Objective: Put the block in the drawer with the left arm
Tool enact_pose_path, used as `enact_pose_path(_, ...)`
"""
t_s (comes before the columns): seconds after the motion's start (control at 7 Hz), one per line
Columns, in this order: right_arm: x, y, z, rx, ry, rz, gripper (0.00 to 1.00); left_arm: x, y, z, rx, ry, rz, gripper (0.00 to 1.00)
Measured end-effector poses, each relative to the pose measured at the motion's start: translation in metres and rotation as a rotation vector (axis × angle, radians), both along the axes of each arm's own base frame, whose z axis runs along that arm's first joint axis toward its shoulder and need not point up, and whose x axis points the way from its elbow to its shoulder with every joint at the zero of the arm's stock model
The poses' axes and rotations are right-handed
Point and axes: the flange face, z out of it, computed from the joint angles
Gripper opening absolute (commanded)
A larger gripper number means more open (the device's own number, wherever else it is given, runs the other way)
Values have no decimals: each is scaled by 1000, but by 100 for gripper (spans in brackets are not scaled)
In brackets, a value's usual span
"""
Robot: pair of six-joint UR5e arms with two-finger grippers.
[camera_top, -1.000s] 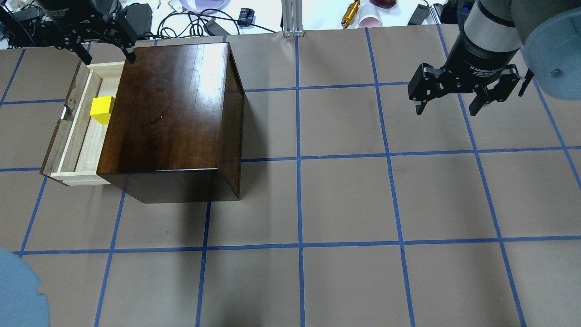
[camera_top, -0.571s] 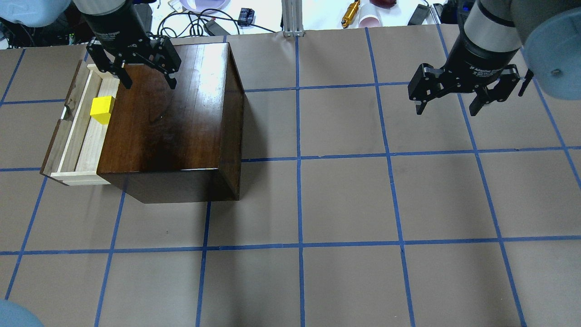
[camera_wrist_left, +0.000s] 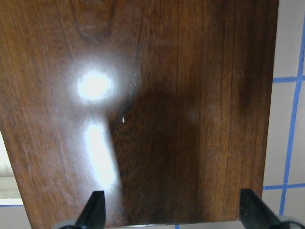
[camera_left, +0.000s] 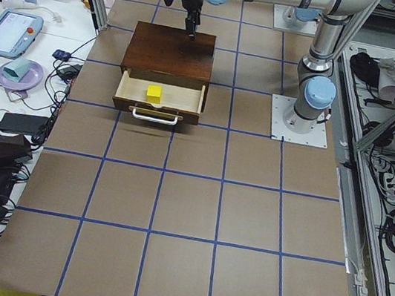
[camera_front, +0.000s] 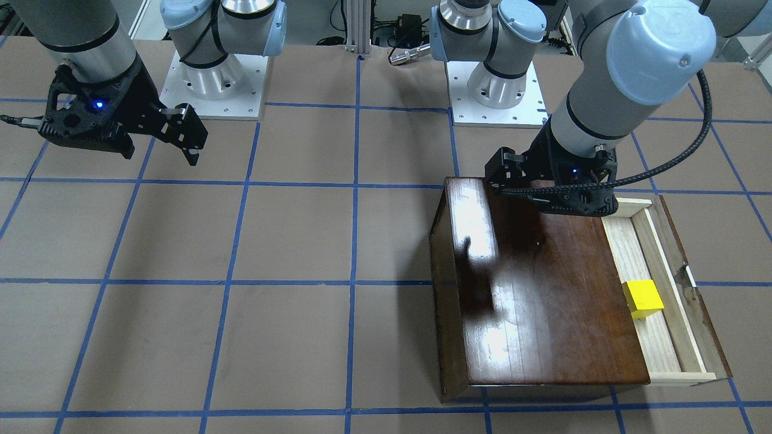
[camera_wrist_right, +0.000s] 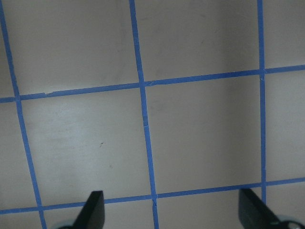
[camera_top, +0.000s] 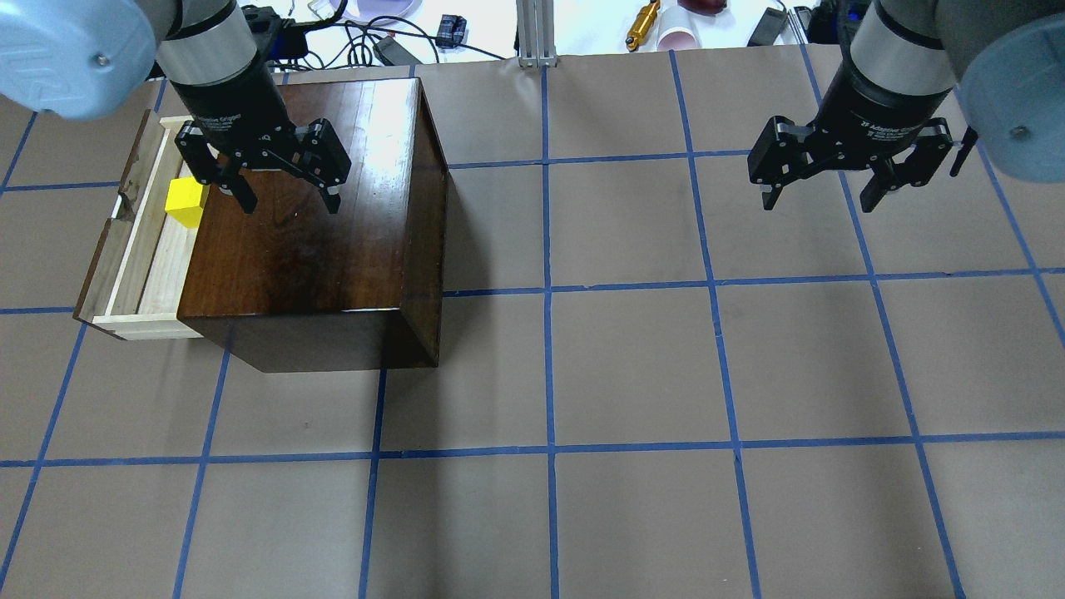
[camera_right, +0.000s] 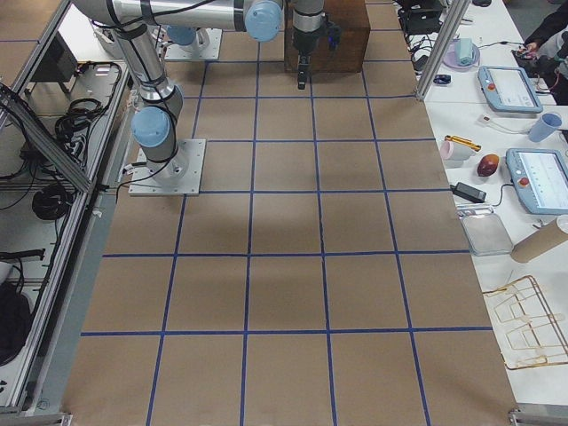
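The yellow block [camera_top: 185, 202] lies in the open pale-wood drawer [camera_top: 146, 258], close to the box's edge; it also shows in the front view [camera_front: 643, 298] and the left side view [camera_left: 154, 93]. The drawer slides out of the glossy dark-brown box [camera_top: 320, 216]. My left gripper [camera_top: 289, 195] is open and empty, hanging above the box's top, to the right of the block. Its wrist view shows only the box top [camera_wrist_left: 157, 109] between the spread fingertips [camera_wrist_left: 95, 207]. My right gripper [camera_top: 828, 195] is open and empty above the bare table at the far right.
The table is covered in brown paper with a blue tape grid [camera_top: 549, 291]. Cables and small items [camera_top: 374, 42] lie beyond the table's far edge. A metal post [camera_top: 537, 33] stands at the far edge, middle. The drawer's dark front with its metal handle [camera_left: 156, 116] faces outward.
My left arm has swung in from beyond the drawer's far corner to above the box top, toward the near side. The block and the drawer have stayed put. The right arm has not moved.
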Motion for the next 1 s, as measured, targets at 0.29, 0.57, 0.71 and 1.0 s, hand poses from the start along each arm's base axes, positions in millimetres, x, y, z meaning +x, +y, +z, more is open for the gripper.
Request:
enact_pose_path(0.29, 0, 0, 0, 0, 0, 0, 100, 0, 12, -2, -17, -1, 2, 100)
enact_pose_path(0.57, 0, 0, 0, 0, 0, 0, 100, 2, 13, -1, -33, 0, 2, 100)
enact_pose_path(0.71, 0, 0, 0, 0, 0, 0, 100, 3, 13, -1, -36, 2, 1, 100)
enact_pose_path(1.0, 0, 0, 0, 0, 0, 0, 100, 6, 13, 0, -39, 3, 1, 100)
